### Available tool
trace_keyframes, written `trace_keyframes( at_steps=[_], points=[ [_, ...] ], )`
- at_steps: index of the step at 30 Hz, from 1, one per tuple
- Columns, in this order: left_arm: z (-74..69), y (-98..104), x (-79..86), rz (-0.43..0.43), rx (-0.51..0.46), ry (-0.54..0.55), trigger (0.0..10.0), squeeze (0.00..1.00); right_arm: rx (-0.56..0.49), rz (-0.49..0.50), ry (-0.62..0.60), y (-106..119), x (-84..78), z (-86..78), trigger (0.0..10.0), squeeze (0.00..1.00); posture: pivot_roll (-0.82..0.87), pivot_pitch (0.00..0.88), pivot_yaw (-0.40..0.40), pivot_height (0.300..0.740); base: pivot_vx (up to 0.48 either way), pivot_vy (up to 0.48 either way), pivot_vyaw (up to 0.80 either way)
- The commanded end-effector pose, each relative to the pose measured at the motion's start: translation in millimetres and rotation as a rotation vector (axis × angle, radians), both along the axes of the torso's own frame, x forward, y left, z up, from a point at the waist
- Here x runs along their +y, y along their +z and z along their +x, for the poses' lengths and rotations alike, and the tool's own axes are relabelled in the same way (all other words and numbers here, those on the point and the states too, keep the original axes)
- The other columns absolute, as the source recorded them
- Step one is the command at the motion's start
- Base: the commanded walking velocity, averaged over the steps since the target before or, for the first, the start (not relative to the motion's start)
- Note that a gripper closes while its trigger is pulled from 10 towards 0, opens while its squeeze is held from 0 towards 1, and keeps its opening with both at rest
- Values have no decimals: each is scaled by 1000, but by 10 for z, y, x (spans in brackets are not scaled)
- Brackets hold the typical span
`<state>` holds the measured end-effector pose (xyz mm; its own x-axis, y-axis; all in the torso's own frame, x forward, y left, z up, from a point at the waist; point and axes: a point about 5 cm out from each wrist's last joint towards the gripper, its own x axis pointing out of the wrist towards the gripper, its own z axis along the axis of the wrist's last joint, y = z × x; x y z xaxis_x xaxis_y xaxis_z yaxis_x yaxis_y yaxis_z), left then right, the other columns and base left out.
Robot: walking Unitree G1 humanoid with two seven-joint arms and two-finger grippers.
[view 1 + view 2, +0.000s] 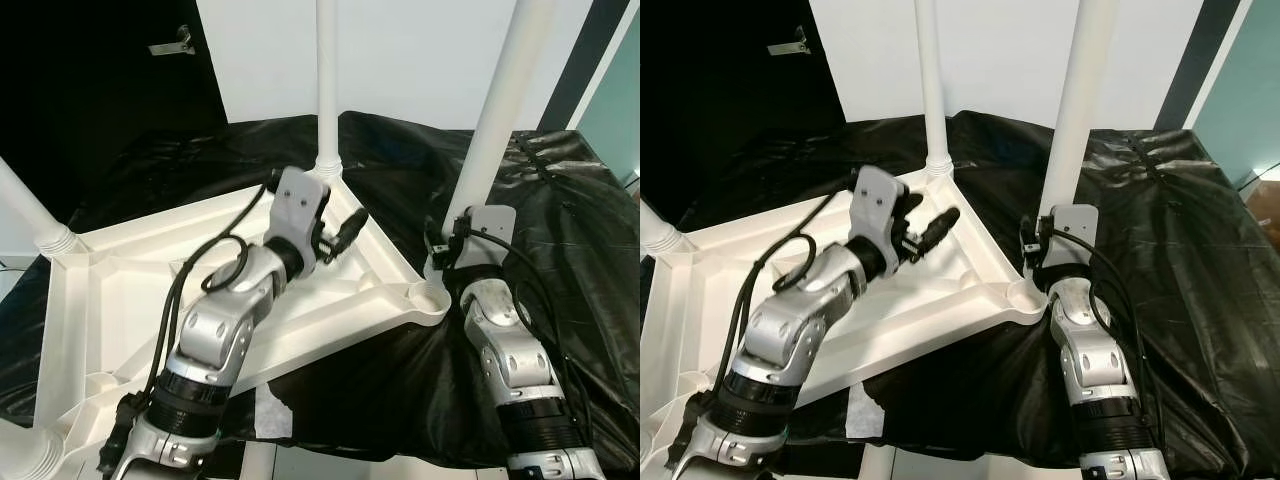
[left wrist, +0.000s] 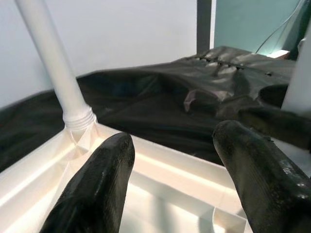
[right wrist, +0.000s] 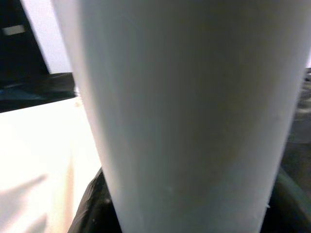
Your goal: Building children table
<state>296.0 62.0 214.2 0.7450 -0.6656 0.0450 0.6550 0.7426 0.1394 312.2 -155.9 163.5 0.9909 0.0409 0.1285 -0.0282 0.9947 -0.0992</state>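
Observation:
The white tabletop (image 1: 120, 290) lies upside down on a black cloth. A white leg (image 1: 326, 90) stands screwed into its far corner, and another leg (image 1: 30, 215) rises at the left corner. My right gripper (image 1: 447, 245) is shut on a third white leg (image 1: 495, 110), which it holds upright just above the near right corner socket (image 1: 430, 296). The wrist hides the leg's lower end. My left gripper (image 1: 352, 222) hovers open over the tabletop's underside near the far corner, with nothing between its fingers (image 2: 102, 174).
The black cloth (image 1: 560, 220) covers the surface under and to the right of the tabletop. A dark wall (image 1: 90, 90) is at the back left, a white wall (image 1: 410, 60) behind. The near left corner leg (image 1: 20, 455) sits at the frame's edge.

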Motion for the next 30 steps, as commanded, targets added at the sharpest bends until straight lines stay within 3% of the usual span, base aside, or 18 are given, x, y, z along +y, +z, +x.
trace_keyframes(
  at_steps=[1, 9, 14, 23, 30],
  points=[
    [-51, -45, -48, 37, -5, -90, 10000, 0, -18, 11, 24, 29, 42, -21, 10000, 0, -39, 0, 9, 740, 0, 0, 0],
    [-202, -248, -36, 82, 56, -188, 10000, 0, -18, 13, 64, 26, 113, -88, 10000, 0, -41, 0, -2, 740, 0, 0, 0],
    [-372, -431, -15, 171, 85, -292, 10000, 0, -10, 21, 106, 0, 213, -180, 10000, 0, -42, 0, -6, 740, 0, 0, 0],
    [-409, -524, 71, 218, 97, -296, 10000, 0, 38, 35, 135, -128, 300, -295, 10000, 0, -41, 8, -6, 740, 0, 0, 0],
    [-417, -520, 107, 236, 93, -291, 10000, 0, 84, 51, 84, -239, 180, -377, 10000, 0, -42, 16, 0, 740, 0, 0, 0]
  ],
)
